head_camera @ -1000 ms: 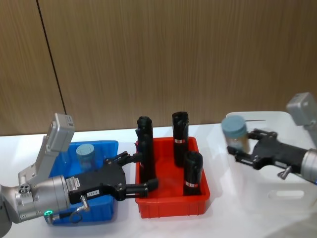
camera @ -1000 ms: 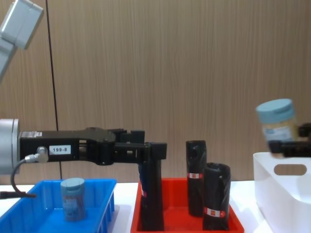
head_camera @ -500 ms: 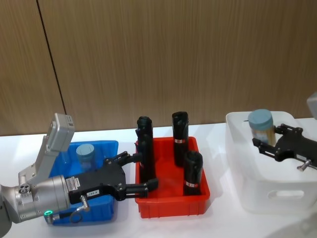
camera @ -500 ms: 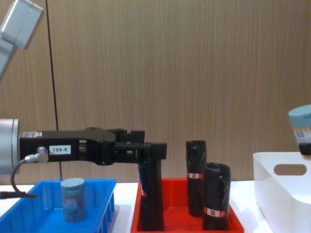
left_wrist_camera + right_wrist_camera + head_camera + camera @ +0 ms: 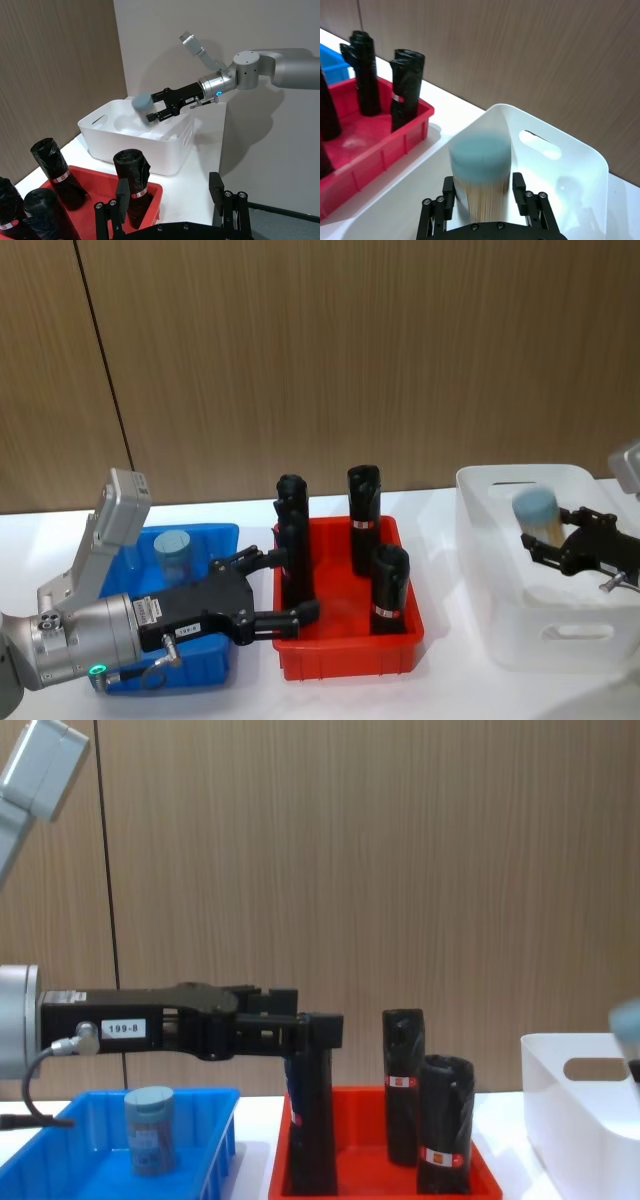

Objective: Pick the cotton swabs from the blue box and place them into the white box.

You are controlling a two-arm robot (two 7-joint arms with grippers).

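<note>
Even, bright indoor light, soft shadows beside the white box (image 5: 560, 632), motion blur on the released cotton swabs (image 5: 535, 512)

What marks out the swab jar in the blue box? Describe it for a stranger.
Find the blue box on the robot's left, by the left claw. Inside stands one short jar with a grey-blue lid, unlike the tall black rolls in the red tray; its twin is leaving the right claw.

At right, the white box (image 5: 540, 640) is open on top, but the right gripper (image 5: 547, 530), letting go of a cotton swab jar (image 5: 536, 512), occupies its right half. Tall black rolls (image 5: 361, 505) crowd the central red tray (image 5: 350, 655). Lower left, the left gripper (image 5: 290, 585), fingers spread, overhangs the blue box (image 5: 210, 530) at its near right corner; the second jar (image 5: 173, 552) behind it stands clear above.
</note>
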